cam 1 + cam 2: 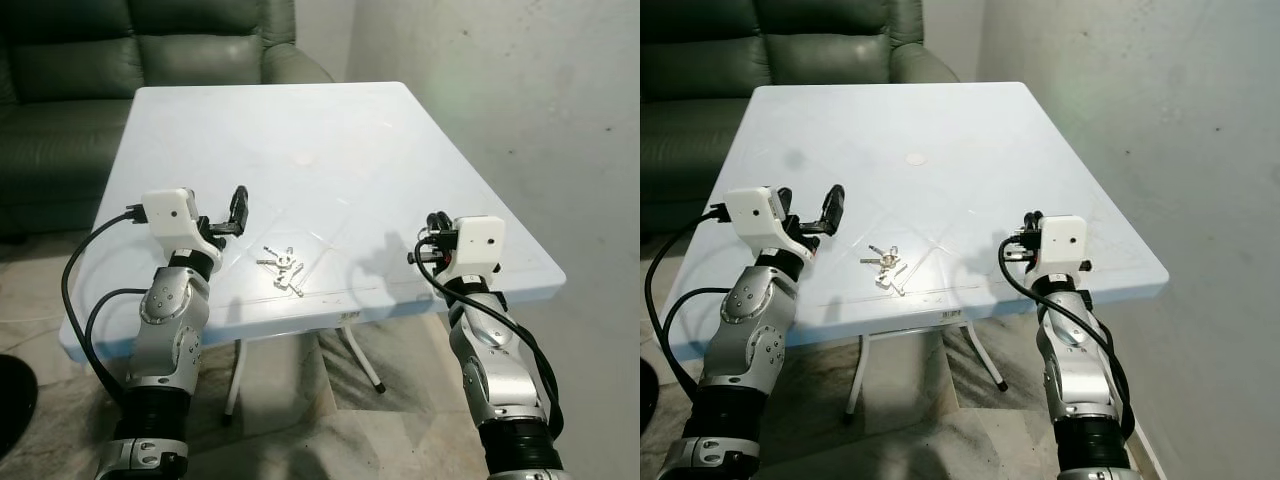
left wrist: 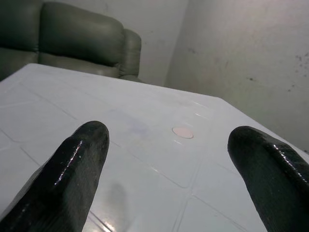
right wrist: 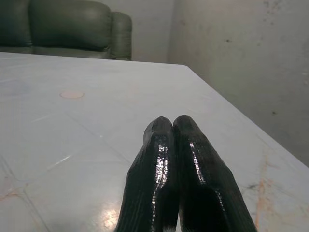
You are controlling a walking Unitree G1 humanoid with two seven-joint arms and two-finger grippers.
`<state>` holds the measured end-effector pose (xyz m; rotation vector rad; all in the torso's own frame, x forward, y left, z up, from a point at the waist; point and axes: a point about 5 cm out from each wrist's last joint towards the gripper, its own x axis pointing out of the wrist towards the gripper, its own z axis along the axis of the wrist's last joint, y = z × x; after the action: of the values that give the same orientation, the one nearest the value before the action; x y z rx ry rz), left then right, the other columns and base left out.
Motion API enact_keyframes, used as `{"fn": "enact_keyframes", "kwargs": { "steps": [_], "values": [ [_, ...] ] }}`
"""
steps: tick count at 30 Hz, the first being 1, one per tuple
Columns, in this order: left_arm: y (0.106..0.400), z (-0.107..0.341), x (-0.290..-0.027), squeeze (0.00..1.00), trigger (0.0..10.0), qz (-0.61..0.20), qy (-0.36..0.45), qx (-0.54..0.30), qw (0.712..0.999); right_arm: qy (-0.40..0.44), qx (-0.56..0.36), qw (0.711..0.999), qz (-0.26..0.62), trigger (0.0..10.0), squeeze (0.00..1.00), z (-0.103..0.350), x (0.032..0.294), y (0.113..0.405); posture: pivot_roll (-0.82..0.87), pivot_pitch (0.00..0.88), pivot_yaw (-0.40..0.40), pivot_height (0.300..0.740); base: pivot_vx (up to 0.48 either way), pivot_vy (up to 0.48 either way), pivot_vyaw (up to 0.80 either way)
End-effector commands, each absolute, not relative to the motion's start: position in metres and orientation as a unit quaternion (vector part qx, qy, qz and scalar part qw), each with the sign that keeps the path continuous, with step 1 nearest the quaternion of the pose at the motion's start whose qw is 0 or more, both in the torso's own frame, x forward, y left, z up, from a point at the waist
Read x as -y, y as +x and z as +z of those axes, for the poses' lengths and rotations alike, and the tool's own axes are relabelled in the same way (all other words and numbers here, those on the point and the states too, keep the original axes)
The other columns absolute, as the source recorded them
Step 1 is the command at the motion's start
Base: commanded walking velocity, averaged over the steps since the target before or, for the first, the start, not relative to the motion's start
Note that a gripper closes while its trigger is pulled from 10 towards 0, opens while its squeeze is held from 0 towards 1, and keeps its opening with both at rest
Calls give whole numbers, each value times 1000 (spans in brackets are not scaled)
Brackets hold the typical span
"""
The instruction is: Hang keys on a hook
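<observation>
We see the keys [image 1: 281, 268] lying on the surface [image 1: 330, 140] near its near edge, between the left gripper [image 1: 238, 208] and the right gripper [image 1: 434, 222]. A sofa [image 1: 120, 60] stands beyond the far left side.

A pale blue square counter [image 1: 330, 130] stands on white legs. A bunch of silver keys [image 1: 281, 268] lies on it near its front edge. Farther back from the keys, around the middle, is a small round pinkish mark [image 1: 301, 158].
</observation>
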<state>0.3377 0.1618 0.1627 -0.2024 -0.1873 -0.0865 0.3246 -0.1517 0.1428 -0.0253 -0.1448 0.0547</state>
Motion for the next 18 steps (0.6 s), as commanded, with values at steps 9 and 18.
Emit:
{"fn": "enact_keyframes", "kwargs": {
  "steps": [9, 18],
  "values": [
    [334, 158, -160, 0, 10000, -40, -103, 87, 990, -9, 80, 996, 31, 10000, 0, 149, 148, 327, 44, 0, -50, 732, 0, 0, -788],
    [332, 156, -161, 0, 10000, -38, -103, 87, 990, -10, 79, 996, 33, 10000, 0, 149, 148, 327, 47, 0, -52, 732, 0, 0, -788]
  ]
}}
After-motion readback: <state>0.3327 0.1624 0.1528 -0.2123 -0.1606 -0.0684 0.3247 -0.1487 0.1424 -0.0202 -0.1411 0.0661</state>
